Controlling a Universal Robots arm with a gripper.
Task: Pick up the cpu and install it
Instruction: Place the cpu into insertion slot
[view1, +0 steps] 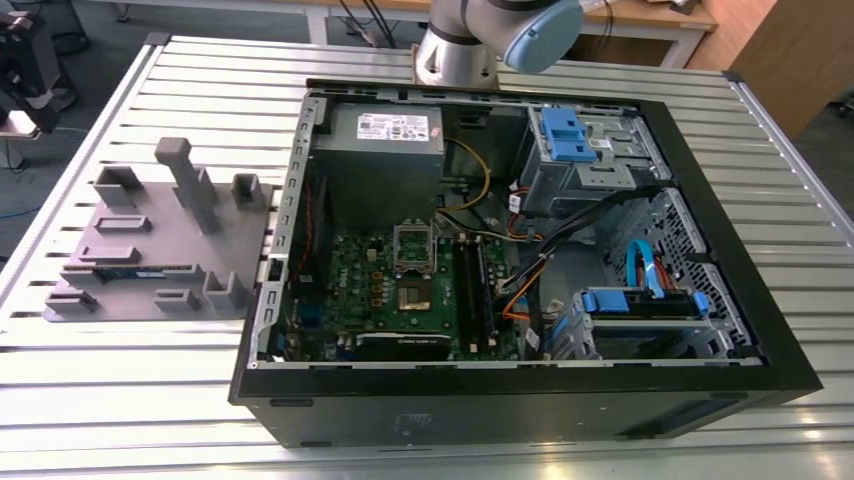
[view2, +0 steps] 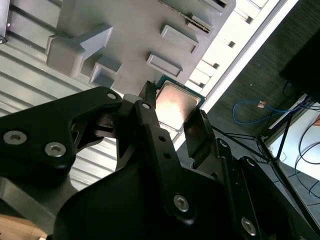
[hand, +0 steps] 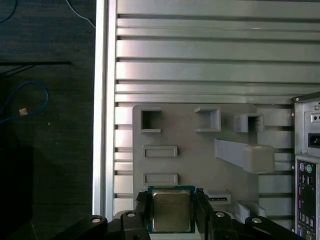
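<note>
- Grey fixture plate (hand: 200, 150): lies on the slatted table (hand: 200, 50), well beneath the gripper.
- Gripper (hand: 171, 214): fingers (hand: 141, 212) closed narrow on the cpu (hand: 171, 209), clamping two opposite edges, metal lid facing the wrist.
- Open computer case (view1: 534, 405): beside the plate, off to the gripper's side.

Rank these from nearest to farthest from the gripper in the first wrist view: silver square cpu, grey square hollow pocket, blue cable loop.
1. Silver square cpu, held in the gripper.
2. Grey square hollow pocket, on the grey fixture plate.
3. Blue cable loop, off the table, on the dark floor.
</note>
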